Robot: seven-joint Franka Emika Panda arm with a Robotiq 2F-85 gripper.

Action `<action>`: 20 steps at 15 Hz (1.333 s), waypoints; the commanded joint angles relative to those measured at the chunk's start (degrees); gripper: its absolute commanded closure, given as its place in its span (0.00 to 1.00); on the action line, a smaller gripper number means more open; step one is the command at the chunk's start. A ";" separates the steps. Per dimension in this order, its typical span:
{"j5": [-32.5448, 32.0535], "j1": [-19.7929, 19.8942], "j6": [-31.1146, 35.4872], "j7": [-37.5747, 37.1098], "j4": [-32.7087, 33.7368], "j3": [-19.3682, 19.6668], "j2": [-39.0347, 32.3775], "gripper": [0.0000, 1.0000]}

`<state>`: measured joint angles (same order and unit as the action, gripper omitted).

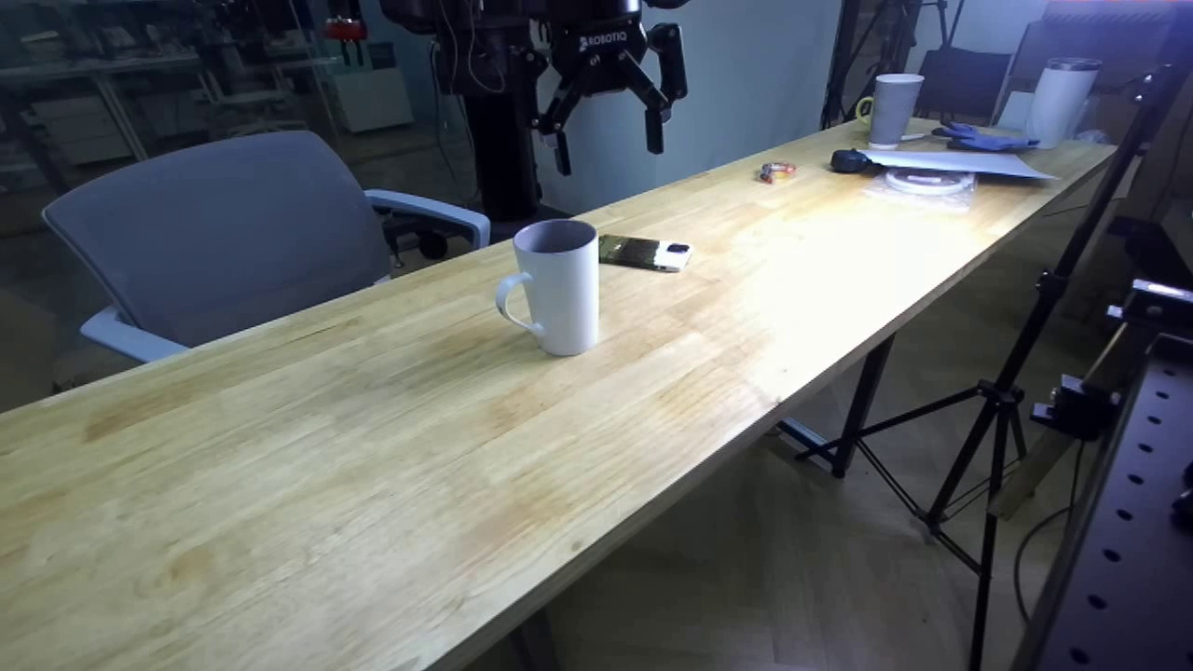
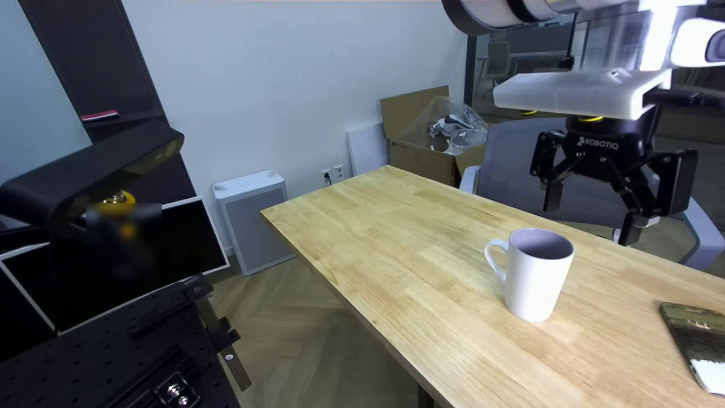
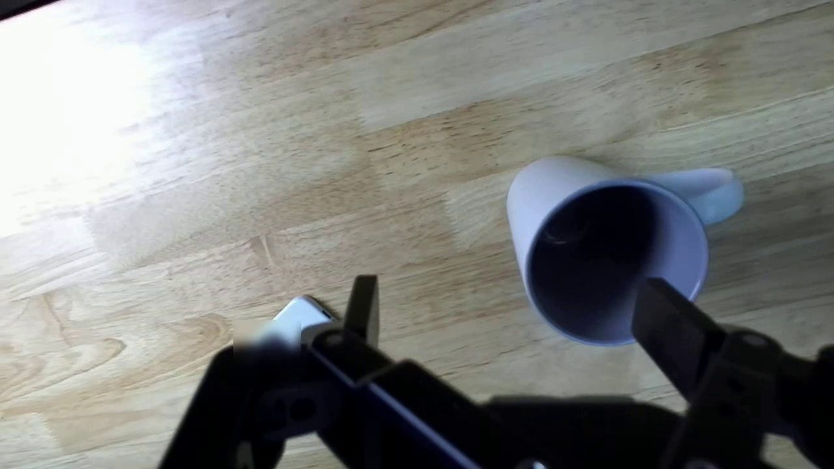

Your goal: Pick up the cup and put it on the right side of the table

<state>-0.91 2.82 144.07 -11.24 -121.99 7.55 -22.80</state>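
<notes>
White mug (image 1: 567, 298): upright on the table (image 1: 308, 485), ungrasped; no step shows as done, so I judge the task at its start.
Robotiq gripper (image 2: 590, 218): spread wide, nothing between its fingers (image 2: 630, 229); it hangs higher than the mug, apart from it (in the wrist view one fingertip (image 3: 671, 332) merely overlaps the rim by line of sight).
Right side of the table: grasp, lift, carry and release look left to do; which end is meant, the frames do not settle.
Mug's place: near the middle of the frame in an exterior view, with a phone (image 1: 645, 253) farther right; right of centre in the wrist view.
Mug's body: plain white, tall, narrowing slightly towards the base, greyish purple inside; shadow hides whether it holds anything.
Mug's handle: a single loop, towards the left of the frame in both exterior views.
</notes>
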 commanded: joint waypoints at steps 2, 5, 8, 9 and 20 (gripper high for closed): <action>-0.17 0.14 -0.14 -0.07 -0.13 0.39 0.01 0.00; -0.19 0.15 -0.14 -0.09 -0.20 0.51 0.01 0.00; -0.19 0.14 -0.14 -0.09 -0.20 0.51 0.01 0.00; -0.19 0.14 -0.14 -0.09 -0.20 0.51 0.01 0.00; 1.05 0.62 -0.37 -0.36 3.53 0.27 -4.65 0.00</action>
<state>-0.82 2.87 144.07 -11.15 -121.37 8.20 -24.95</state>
